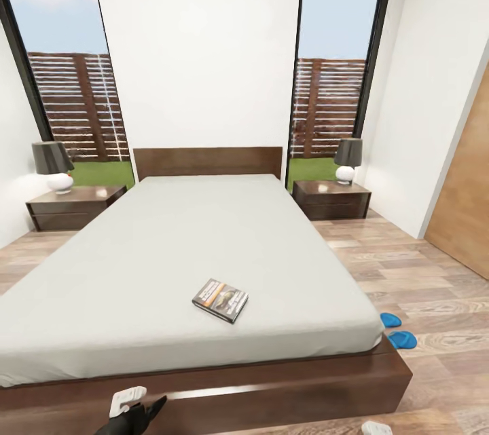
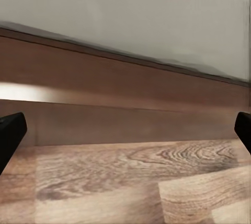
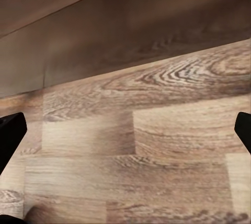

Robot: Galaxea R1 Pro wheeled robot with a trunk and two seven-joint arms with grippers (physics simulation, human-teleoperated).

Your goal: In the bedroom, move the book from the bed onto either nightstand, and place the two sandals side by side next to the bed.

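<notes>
Book (image 1: 220, 300) first: it lies flat on the bed (image 1: 170, 252), close to the foot end and a bit toward the right side, so it looks easy to reach from where the robot stands. Two blue sandals (image 1: 396, 329) sit on the wood floor (image 1: 421, 272) just beside the bed's right corner, close together, one a little nearer than the other. One nightstand (image 1: 76, 205) stands at the left of the headboard and the other nightstand (image 1: 331, 199) at the right, each with a lamp on top, so there is some bare top for the book. My guess is that nothing has been moved yet and the book comes first. The left gripper (image 1: 136, 411) hangs low in front of the bed's brown frame, pointing down toward the floor. In the left wrist view its two dark fingers (image 2: 11, 132) are far apart with nothing between them, so it is wide and holding nothing. The right gripper's fingers (image 3: 10, 135) are also spread wide over bare floor planks, with nothing in them.
</notes>
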